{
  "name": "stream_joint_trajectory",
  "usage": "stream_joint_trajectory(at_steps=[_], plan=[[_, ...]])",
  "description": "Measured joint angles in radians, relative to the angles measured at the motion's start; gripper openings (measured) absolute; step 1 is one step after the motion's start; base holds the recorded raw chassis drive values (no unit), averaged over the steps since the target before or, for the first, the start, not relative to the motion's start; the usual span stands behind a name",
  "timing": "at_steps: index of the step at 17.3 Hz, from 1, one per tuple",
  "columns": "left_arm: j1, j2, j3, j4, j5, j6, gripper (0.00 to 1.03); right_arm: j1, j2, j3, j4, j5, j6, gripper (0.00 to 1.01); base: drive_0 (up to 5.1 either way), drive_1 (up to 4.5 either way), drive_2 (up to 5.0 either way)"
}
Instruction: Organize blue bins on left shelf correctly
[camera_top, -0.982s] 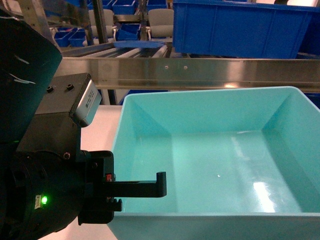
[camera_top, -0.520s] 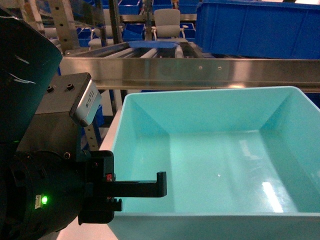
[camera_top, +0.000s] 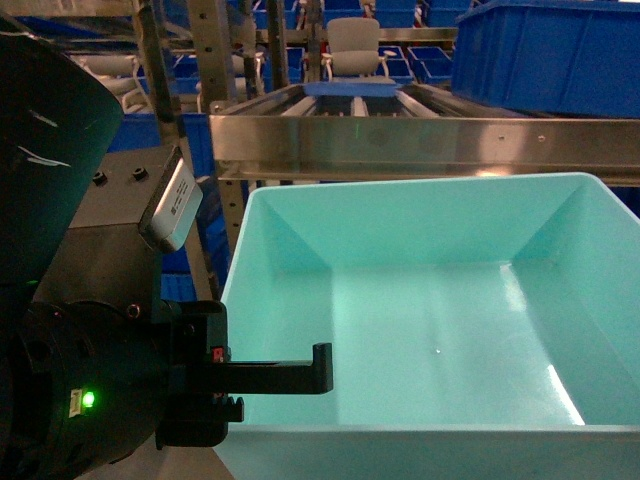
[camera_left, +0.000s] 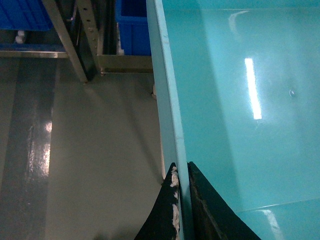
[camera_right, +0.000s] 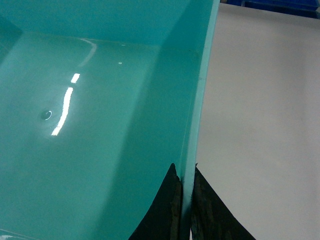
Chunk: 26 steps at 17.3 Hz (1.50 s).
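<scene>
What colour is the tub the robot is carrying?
Light turquoise bin, plain and unpatterned, seen best in the head view.

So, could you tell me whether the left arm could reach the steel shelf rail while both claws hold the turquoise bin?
Probably not: the left claw is clamped on the turquoise bin, whose body lies between it and the shelf rail.

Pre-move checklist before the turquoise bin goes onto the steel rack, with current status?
1. Left tool clamped on the turquoise bin wall: ok.
2. Right tool clamped on the opposite wall: ok.
3. Bin empty, nothing to spill: ok.
4. Bin level between the arms: ok in the head view.
5. Steel rack front rail ahead of the bin: ok.
6. Bin bottom clears the rail: cannot tell.
</scene>
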Motion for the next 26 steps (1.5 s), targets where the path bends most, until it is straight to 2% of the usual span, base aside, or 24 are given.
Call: stream_joint_trajectory(at_steps=[26], plan=[[0.0, 0.0, 0.0, 0.0, 0.0, 0.0, 0.02, 0.0, 0.0, 0.0, 0.0, 0.0, 0.0, 0.02, -5.0, 2.4, 2.4]])
